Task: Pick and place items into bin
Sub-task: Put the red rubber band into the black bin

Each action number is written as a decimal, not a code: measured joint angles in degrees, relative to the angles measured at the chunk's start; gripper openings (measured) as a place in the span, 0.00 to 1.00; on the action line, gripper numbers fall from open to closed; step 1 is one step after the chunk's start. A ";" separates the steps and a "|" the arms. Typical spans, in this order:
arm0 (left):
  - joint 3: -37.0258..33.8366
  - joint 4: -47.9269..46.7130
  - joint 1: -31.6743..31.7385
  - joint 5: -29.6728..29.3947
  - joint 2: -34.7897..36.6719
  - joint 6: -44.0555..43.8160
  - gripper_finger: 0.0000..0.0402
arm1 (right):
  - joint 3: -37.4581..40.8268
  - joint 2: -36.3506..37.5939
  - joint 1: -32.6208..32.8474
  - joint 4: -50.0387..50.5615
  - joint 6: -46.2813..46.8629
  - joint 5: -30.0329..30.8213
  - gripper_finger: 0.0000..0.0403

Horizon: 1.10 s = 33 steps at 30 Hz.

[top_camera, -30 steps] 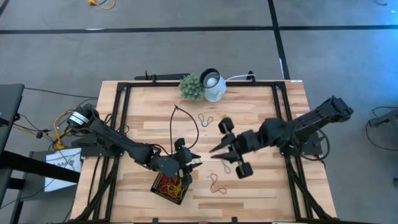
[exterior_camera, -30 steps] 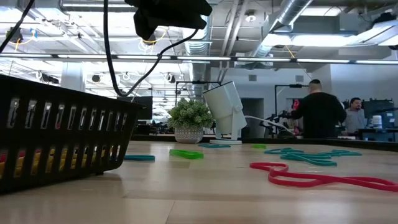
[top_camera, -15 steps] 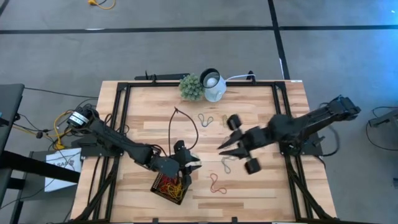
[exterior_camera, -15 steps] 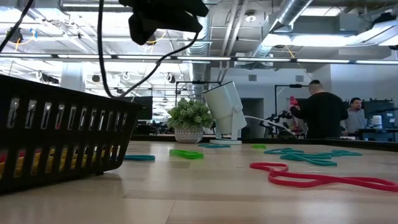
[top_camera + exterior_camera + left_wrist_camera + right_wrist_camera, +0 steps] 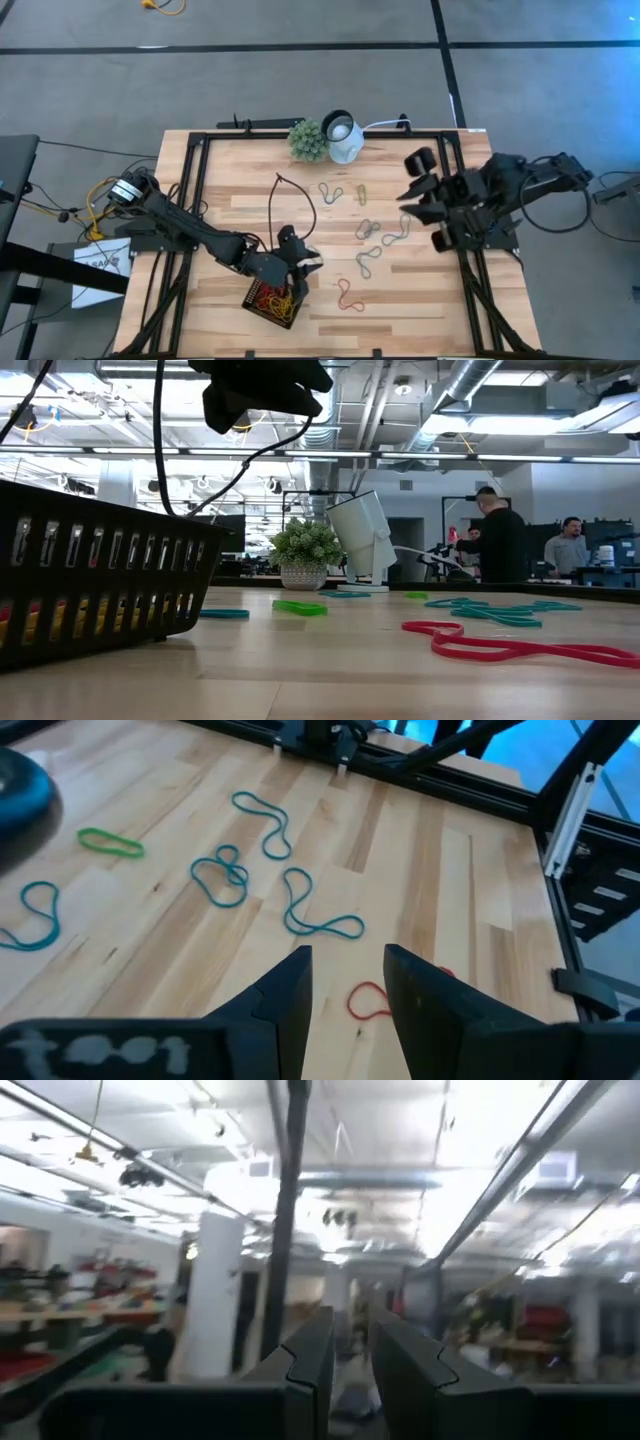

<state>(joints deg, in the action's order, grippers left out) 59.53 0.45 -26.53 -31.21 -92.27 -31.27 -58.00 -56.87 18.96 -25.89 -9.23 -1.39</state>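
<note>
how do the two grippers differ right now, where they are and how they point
The left gripper hangs low over the table, just above the bin, looking down at loose bands. The right gripper is pulled back and raised at the table's right edge, away from the bands, and its camera sees only the room. The left gripper's fingers stand further apart than the right's. Neither holds anything.
</note>
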 joint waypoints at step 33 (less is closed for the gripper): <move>0.00 1.08 0.40 -0.54 0.00 -1.38 0.28 | 8.76 -28.92 2.84 -2.03 19.20 -4.85 0.16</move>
<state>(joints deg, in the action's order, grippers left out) 59.53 1.52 -26.13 -31.75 -92.27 -32.65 -49.23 -85.79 21.80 -27.93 9.96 -6.24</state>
